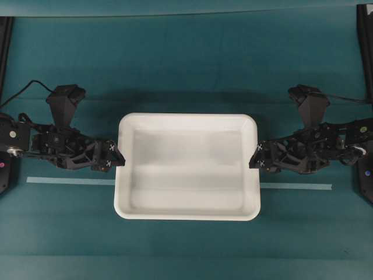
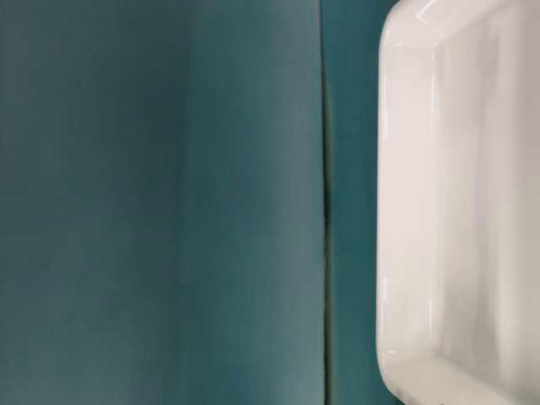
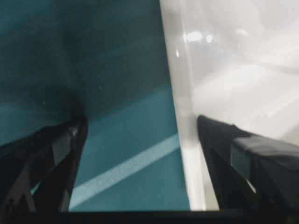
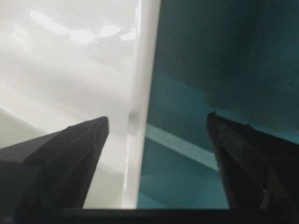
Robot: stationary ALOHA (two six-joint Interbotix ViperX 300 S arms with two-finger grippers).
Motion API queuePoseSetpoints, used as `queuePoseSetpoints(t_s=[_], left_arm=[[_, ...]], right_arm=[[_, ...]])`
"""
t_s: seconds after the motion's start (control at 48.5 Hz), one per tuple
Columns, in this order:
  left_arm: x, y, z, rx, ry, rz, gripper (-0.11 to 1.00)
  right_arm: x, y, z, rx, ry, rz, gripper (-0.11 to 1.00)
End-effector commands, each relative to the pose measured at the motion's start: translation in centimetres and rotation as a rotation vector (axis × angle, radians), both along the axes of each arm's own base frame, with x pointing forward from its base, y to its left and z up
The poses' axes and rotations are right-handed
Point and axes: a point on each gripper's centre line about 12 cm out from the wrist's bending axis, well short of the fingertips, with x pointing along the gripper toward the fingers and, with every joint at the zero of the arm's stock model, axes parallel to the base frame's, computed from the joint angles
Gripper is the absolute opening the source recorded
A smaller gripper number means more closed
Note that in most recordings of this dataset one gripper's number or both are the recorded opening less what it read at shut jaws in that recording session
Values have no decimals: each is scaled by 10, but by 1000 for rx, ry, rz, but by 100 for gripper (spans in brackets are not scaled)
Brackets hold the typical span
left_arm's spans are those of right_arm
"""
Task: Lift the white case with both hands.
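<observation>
The white case [image 1: 186,169] lies on the teal table, a large shallow tray with nothing in it. My left gripper [image 1: 118,156] stands open at its left rim and my right gripper [image 1: 255,156] stands open at its right rim. In the left wrist view the left gripper [image 3: 141,120] straddles the rim of the case [image 3: 233,70], one finger over the cloth and one over the inside. The right gripper [image 4: 158,117] straddles the opposite rim of the case [image 4: 70,60] the same way. Neither pair of fingers presses the rim. The table-level view shows only one end of the case [image 2: 456,211].
A thin pale tape strip [image 1: 70,181] runs across the table and passes under the case; it also shows between the fingers on the cloth side only. Black frame posts [image 1: 6,35] stand at the far corners. A dark seam [image 2: 325,211] crosses the cloth.
</observation>
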Motion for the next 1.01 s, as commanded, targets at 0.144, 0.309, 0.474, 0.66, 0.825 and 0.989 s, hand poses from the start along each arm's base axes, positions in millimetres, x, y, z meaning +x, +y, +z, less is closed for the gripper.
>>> queuePoseSetpoints(t_s=[0.144,0.309,0.474,0.66,0.825,0.989], left_arm=[[0,-1,26,16,-97,-15,94],[-9,-1,61,38,-207,-27,94],[-24,0,100,86,-293,-55,94],[-41,-1,140,161,-405,-101,94],[-53,-1,161,249,-474,-155,93],[-53,-1,180,350,-524,-215,93]], right_arm=[[4,0,22,2,-65,1,90],[0,-3,56,-3,-160,6,89],[-8,-6,87,-42,-251,35,89],[-19,-10,117,-156,-355,99,89],[-24,-15,137,-304,-416,176,89],[-28,-17,159,-495,-462,283,89]])
